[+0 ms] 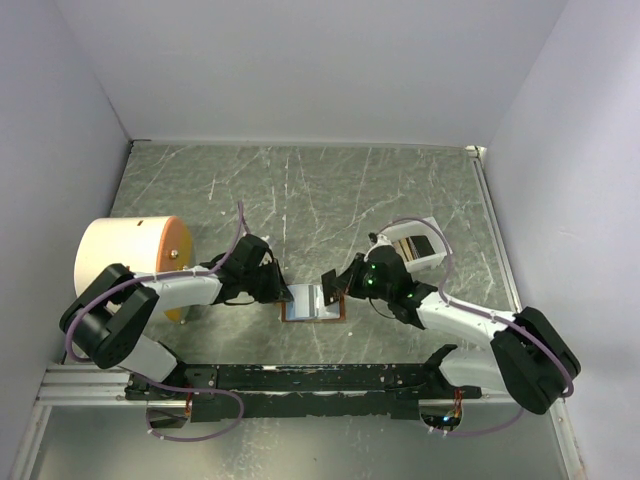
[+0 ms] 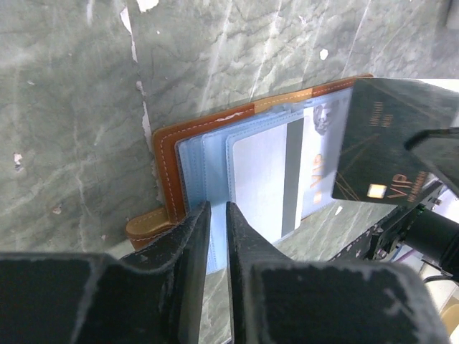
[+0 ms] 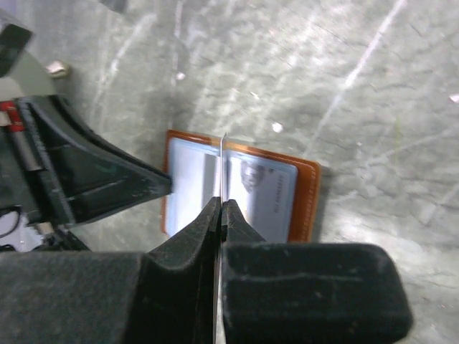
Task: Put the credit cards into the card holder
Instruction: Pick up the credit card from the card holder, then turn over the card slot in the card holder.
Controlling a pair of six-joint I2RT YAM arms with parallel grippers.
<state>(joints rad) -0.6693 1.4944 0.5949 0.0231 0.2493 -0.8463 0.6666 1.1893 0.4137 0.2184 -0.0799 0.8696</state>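
Note:
The brown card holder [image 1: 313, 304] lies open on the table, its light-blue sleeves up, and it also shows in the left wrist view [image 2: 168, 161] and the right wrist view [image 3: 308, 193]. My left gripper [image 2: 217, 208] [image 1: 284, 293] is slightly open at the edge of a blue sleeve at the holder's left side. My right gripper [image 3: 221, 204] [image 1: 333, 285] is shut on a dark credit card [image 2: 391, 140], held on edge [image 3: 223, 161] just above the holder's middle. A pale card [image 2: 262, 183] sits inside a sleeve.
A white tray [image 1: 436, 262] with more cards [image 1: 414, 246] stands at the back right behind my right arm. A white cylinder with an orange face [image 1: 125, 255] stands at the left beside my left arm. A black rail [image 1: 300, 378] runs along the near edge.

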